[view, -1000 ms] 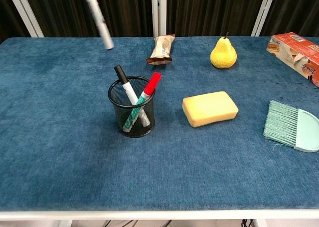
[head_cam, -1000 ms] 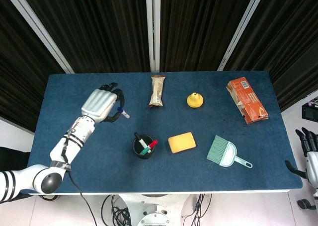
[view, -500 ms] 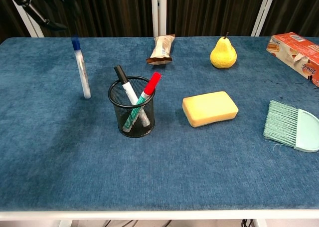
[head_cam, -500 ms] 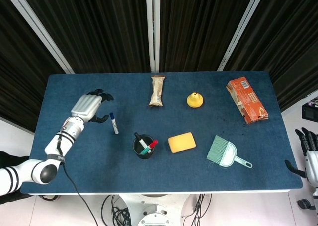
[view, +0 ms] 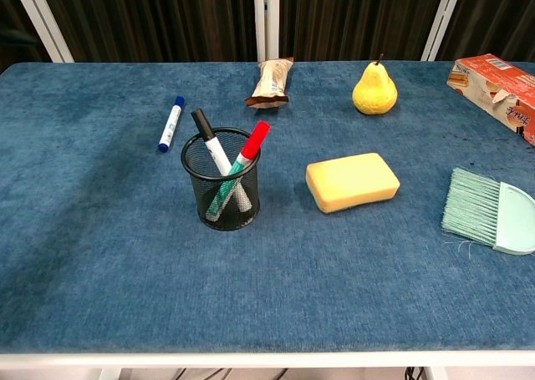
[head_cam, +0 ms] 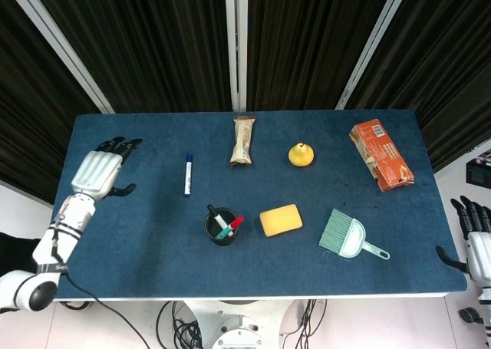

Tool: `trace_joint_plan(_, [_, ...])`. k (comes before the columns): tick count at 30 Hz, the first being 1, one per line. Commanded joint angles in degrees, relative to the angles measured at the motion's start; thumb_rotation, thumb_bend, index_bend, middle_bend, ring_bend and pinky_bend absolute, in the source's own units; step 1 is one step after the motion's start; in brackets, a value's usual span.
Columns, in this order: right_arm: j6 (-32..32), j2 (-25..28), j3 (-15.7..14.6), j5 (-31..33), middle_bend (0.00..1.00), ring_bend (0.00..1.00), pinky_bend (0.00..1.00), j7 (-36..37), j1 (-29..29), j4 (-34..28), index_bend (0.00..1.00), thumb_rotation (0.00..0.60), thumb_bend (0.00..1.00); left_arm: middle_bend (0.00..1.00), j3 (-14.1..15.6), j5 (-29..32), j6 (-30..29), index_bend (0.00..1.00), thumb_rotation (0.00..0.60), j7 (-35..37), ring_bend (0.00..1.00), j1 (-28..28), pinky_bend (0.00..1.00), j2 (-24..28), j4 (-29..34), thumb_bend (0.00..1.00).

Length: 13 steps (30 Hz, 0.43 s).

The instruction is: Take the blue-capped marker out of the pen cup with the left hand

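The blue-capped marker (head_cam: 187, 175) lies flat on the blue table, left of and behind the black mesh pen cup (head_cam: 222, 227); the chest view shows the same marker (view: 170, 124) and cup (view: 222, 179). In the cup stand a black-capped and a red-capped marker. My left hand (head_cam: 102, 169) hovers near the table's left edge, fingers spread, holding nothing, well left of the marker. It does not show in the chest view. My right hand (head_cam: 473, 234) hangs off the table's right side, fingers apart, empty.
A snack bar wrapper (head_cam: 243, 141) and a yellow pear (head_cam: 301, 155) lie at the back. An orange carton (head_cam: 381, 154) sits at the far right. A yellow sponge (head_cam: 280, 219) and a teal hand brush (head_cam: 350, 235) lie right of the cup.
My left hand let go of the blue-capped marker, which dropped and now lies flat on the table. The hand drew back to the left edge. The right hand hardly moved.
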State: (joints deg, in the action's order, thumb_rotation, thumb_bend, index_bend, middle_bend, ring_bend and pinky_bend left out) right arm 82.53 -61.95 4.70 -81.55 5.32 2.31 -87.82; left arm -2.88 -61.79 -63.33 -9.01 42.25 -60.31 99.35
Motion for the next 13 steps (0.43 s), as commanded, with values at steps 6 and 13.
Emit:
trace_joint_plan(6, [1.6,-2.7,-0.1,-1.9,0.0,0.0,0.0,0.1,0.3,2.8,0.0,0.6,0.18,0.1,10.2,-17.7,-26.9,0.12,0.6,-1.2,0.0,-22.2,0.12,-11.3,-18.5,0.23])
trace_joint_plan(13, [1.2,-5.0,0.7,-1.1,0.0,0.0,0.0,-1.8,1.0,3.7,0.0,0.6,0.18,0.08,10.4,-17.7,-30.2,0.11,0.6,5.1,0.0,-30.1,0.11,-15.4,-29.2,0.22])
